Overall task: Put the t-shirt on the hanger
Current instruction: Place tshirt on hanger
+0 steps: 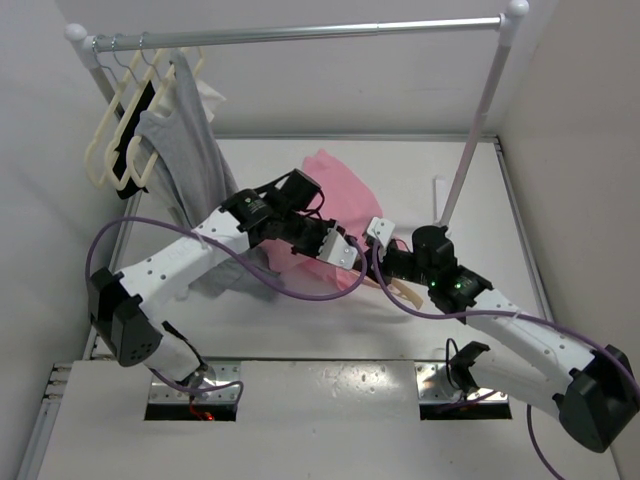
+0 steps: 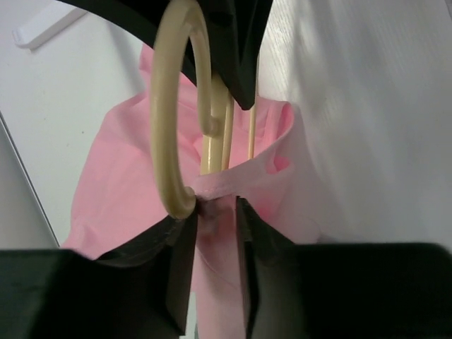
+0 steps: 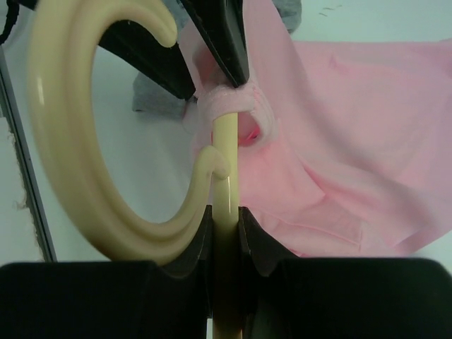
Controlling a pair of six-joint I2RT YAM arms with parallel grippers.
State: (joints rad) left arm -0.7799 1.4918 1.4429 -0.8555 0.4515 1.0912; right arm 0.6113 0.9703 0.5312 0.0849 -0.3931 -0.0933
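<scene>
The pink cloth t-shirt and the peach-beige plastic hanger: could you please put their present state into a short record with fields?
held by right gripper: peach-beige plastic clothes hanger, clamped at its stem, curved hook free
held by left gripper: nothing, fingers open by the pink short-sleeved cloth t-shirt's neck hem
fit: neck hem wrapped around the hanger's stem
background: gray garment and pale cream hangers on the metal rail
</scene>
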